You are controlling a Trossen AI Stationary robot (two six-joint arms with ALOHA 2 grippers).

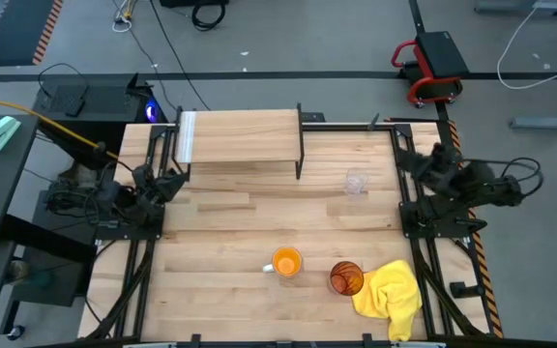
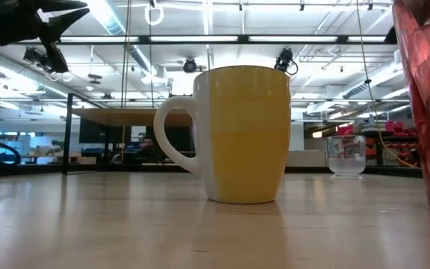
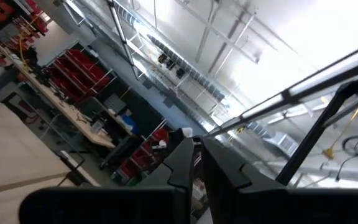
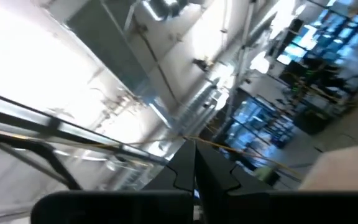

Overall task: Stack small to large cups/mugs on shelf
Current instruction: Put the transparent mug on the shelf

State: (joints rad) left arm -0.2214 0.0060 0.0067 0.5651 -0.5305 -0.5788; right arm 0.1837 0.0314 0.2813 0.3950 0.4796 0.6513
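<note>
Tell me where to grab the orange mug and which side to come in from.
Grip the orange mug across its rim and wall, coming straight down from above. It stands upright with the mouth open. Its pale handle sticks out toward the left arm's side, so set the fingers clear of it. The tumbler stands close on the other side, so the left gripper probably has the freer approach.

Even, bright overhead light in high view; soft short shadows under shelf (image 1: 239, 136) and beside orange mug (image 1: 286, 262). Low view backlit by ceiling strip lights; mug sharp, tumbler (image 2: 427, 97) cropped at edge and slightly soft, wooden tabletop (image 2: 125, 224) nearest lens blurred. Small glass cup (image 2: 346, 155) catches highlights. Both wrist views tilted up toward ceiling: strong glare, washed-out whites, motion-like smear in the right one only; left gripper (image 3: 197, 163) and right gripper (image 4: 194, 167) silhouetted, fingers seemingly pressed together.
</note>
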